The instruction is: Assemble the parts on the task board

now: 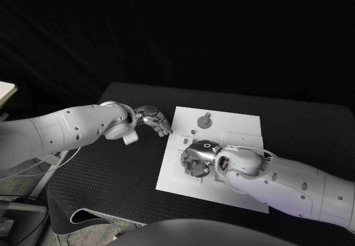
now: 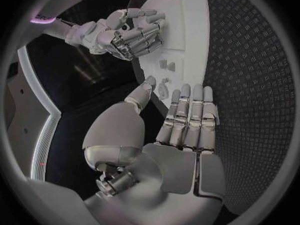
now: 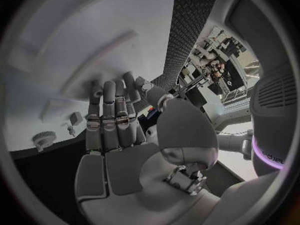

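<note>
The task board lies in the middle of the black table. The left hand hovers at the board's 9 o'clock edge, fingers partly curled and close together, holding nothing. The right hand sits over the board's near-left part, around 7 o'clock, fingers bent down toward the plate; whether it grips anything I cannot tell. A round grey geared part rests on the board near 12 o'clock, well apart from both hands
</note>
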You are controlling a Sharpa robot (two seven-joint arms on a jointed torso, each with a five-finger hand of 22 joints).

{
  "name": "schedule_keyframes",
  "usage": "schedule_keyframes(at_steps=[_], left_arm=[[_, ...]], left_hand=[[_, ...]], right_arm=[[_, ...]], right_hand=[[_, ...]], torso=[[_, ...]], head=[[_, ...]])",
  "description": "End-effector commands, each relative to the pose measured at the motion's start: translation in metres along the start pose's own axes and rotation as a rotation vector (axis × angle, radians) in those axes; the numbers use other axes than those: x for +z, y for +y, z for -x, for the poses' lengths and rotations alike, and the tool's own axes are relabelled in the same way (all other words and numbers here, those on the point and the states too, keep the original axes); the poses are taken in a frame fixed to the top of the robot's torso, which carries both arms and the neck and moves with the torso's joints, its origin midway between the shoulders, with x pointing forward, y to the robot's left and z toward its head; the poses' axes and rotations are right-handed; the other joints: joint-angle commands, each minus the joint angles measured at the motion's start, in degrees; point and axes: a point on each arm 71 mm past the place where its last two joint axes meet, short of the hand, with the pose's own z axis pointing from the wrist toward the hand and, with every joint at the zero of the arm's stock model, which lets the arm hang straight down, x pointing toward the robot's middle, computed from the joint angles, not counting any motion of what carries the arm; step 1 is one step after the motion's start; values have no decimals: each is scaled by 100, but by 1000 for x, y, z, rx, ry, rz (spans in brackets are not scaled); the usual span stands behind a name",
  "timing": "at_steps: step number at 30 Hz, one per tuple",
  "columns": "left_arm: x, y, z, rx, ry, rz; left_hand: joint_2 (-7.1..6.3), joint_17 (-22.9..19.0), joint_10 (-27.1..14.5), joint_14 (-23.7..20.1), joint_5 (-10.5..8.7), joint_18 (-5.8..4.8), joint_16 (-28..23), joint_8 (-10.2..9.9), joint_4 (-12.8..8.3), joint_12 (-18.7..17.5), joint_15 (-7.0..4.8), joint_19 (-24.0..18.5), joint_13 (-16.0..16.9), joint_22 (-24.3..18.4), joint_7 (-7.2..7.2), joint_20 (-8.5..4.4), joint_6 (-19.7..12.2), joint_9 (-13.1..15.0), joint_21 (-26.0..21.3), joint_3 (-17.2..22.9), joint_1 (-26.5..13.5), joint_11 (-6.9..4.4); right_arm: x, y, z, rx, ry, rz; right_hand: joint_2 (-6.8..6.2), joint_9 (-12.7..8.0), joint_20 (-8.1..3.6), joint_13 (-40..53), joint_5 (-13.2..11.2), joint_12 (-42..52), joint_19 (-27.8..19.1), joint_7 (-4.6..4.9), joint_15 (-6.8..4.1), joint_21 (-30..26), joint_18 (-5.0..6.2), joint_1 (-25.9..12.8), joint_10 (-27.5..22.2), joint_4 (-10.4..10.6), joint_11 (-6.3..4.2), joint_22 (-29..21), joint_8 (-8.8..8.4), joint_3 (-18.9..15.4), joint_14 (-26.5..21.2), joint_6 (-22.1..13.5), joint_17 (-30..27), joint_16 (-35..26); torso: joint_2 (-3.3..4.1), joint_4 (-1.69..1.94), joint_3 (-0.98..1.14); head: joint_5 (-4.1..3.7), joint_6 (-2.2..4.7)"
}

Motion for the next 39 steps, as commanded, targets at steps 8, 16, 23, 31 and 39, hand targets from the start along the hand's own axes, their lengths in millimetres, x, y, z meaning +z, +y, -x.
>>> schedule_keyframes(at_steps=[8, 16, 23, 31, 39], left_arm=[[0, -1, -2, 1, 19, -4], [0, 0, -1, 1, 17, -3], [0, 1, 0, 1, 14, -1], [0, 0, 0, 1, 14, -2], [0, 1, 1, 1, 11, 0]], left_hand=[[-10, 13, -6, 9, -35, -24, -32, -22, 0, -41, 22, 28, 10, -14, 20, -29, 33, -9, -46, 16, -35, 8], [-13, 17, -9, 5, -35, -29, -37, -26, -1, -47, 24, 26, 14, -17, 22, -31, 31, -12, -51, 17, -31, 10], [-15, 21, -13, 1, -35, -33, -41, -29, -2, -51, 25, 26, 18, -20, 23, -33, 29, -15, -56, 18, -27, 12], [-16, 24, -14, 0, -35, -36, -43, -31, -2, -54, 26, 26, 21, -23, 24, -35, 29, -16, -58, 18, -24, 13], [-20, 29, -16, -2, -35, -41, -47, -35, -2, -59, 27, 27, 25, -26, 26, -37, 26, -19, -62, 17, -23, 14]], right_arm=[[-3, -11, -3, -26, 24, -57], [-3, -11, -2, -26, 12, -57], [-5, -11, 0, -22, -6, -54], [-5, -10, 1, -18, -24, -50], [-7, -11, 3, -15, -49, -54]], right_hand=[[-51, 5, 0, 58, -7, 18, -109, 7, 17, 55, 53, -44, -53, -24, -16, 146, -15, -22, -97, 23, -30, 84], [-210, -19, 9, 131, -7, -9, -214, 58, 51, 96, 32, -49, -173, -42, 25, 143, -88, -29, -211, -87, -92, 173], [-371, -67, 25, 195, -10, -67, -349, 129, 98, 120, 4, -10, -361, -67, 97, 140, -193, -52, -357, -270, -171, 253], [-469, -96, 50, 261, -10, -91, -524, 117, 149, 102, -37, -7, -484, -64, 141, 135, -254, -115, -514, -414, -252, 321], [-482, -97, 55, 278, -11, -86, -554, 117, 159, 102, -44, -7, -493, -60, 143, 136, -255, -128, -532, -427, -265, 345]], torso=[[1, -4, 0], [0, -2, 1], [-1, 3, 1], [-2, 1, -1], [-1, 1, 0]], head=[[-7, -3], [-11, -6], [-15, -11], [-17, -9], [-18, -6]])
